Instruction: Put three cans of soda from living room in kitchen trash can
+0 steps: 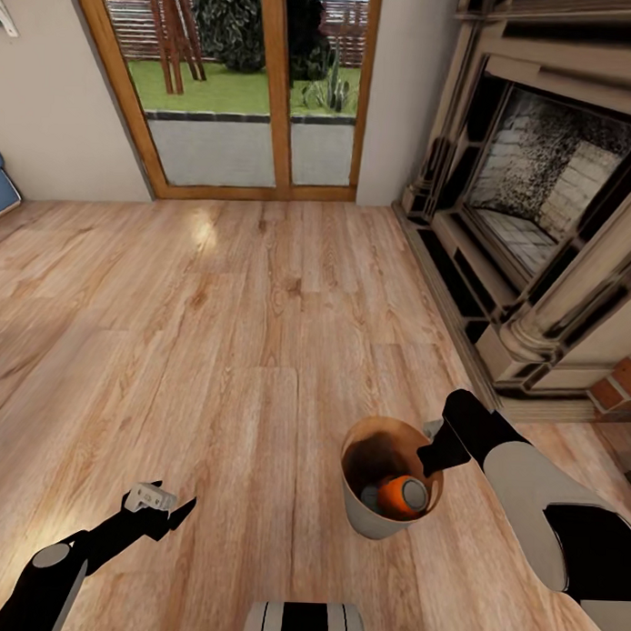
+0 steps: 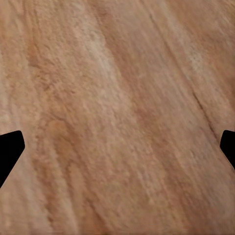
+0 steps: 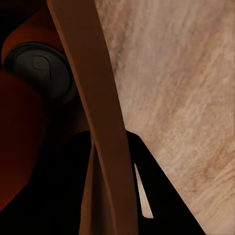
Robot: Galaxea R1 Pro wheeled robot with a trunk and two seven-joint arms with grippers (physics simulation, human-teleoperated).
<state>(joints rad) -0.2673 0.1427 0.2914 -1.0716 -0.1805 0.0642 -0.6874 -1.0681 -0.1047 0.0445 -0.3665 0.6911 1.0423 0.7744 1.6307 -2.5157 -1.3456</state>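
Note:
The trash can (image 1: 374, 524), grey outside and brown inside, hangs just above the wood floor at the lower right of the head view. My right gripper (image 1: 431, 458) is shut on its rim (image 3: 85, 93), one finger inside and one outside. An orange soda can (image 1: 402, 496) with a grey top (image 3: 41, 68) lies inside it. Beside that can a second grey can top (image 1: 371, 498) shows, its colour hidden in the shadow. My left gripper (image 1: 159, 508) hangs open over bare floor at the lower left, its fingertips (image 2: 10, 149) far apart with nothing between them.
This is the living room. The ornate fireplace (image 1: 538, 205) with its brick edge (image 1: 622, 385) runs along the right. Wood-framed glass doors (image 1: 242, 85) stand straight ahead, and a blue sofa corner (image 1: 0, 191) shows at the far left. Wood floor (image 1: 242, 331) stretches between them.

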